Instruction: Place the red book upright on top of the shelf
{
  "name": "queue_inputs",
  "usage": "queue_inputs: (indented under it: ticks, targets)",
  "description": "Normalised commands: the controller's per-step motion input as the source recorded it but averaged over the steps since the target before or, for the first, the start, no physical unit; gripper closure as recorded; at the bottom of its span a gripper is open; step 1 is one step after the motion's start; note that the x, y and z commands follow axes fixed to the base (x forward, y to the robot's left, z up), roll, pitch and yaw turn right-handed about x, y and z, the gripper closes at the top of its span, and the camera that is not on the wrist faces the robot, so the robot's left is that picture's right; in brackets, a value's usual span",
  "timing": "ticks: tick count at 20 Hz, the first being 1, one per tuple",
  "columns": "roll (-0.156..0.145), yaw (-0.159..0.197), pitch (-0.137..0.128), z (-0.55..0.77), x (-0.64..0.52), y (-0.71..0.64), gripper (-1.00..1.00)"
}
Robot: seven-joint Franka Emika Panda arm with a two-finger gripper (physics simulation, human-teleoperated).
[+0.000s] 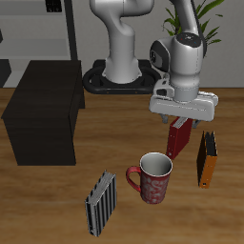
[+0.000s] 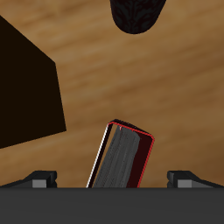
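On the wooden table [image 1: 38,205], going across the exterior view from its nine o'clock side, the first thing is the shelf [image 1: 43,114], a large matte black box-shaped cabinet, low and blocky, resting on the boards at about ten o'clock from the picture's centre. Toward six o'clock stands a thin grey-and-black striped book [image 1: 100,203], upright and slightly tilted, near the table's front edge. Just beside it, at about five o'clock from the centre, sits a red patterned mug [image 1: 152,178] with a pale inside and a handle facing the striped book.

At about one o'clock from the mug stands the red book [image 1: 178,138], a thin dark-red hardcover with pale page edges, upright on the table and well apart from the shelf. The white arm's hand [image 1: 180,116] hangs right over its upper edge. In the wrist view the red book [image 2: 122,157] lies between the two dark fingertips [image 2: 39,179], with clear gaps to each side, so the hand is spread open and not touching the covers.

At about four o'clock from the red book, near it but apart, stands an orange book [image 1: 206,158] with dark pages, also upright.
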Motion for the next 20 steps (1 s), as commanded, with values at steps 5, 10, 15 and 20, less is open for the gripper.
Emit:
queue_inputs:
  ticks: [5,10,15,20]
  targets:
    - [0.039,-0.014,0.036,-0.23,0.04,0.02,-1.00]
    - [0.004,-0.011,0.025,-0.09,-0.01,0.00,1.00]
    - [0.005,0.002,-0.006,0.12,-0.03,-0.09,1.00]
    - [0.014,0.050,0.009,0.21,-0.02,-0.21,1.00]
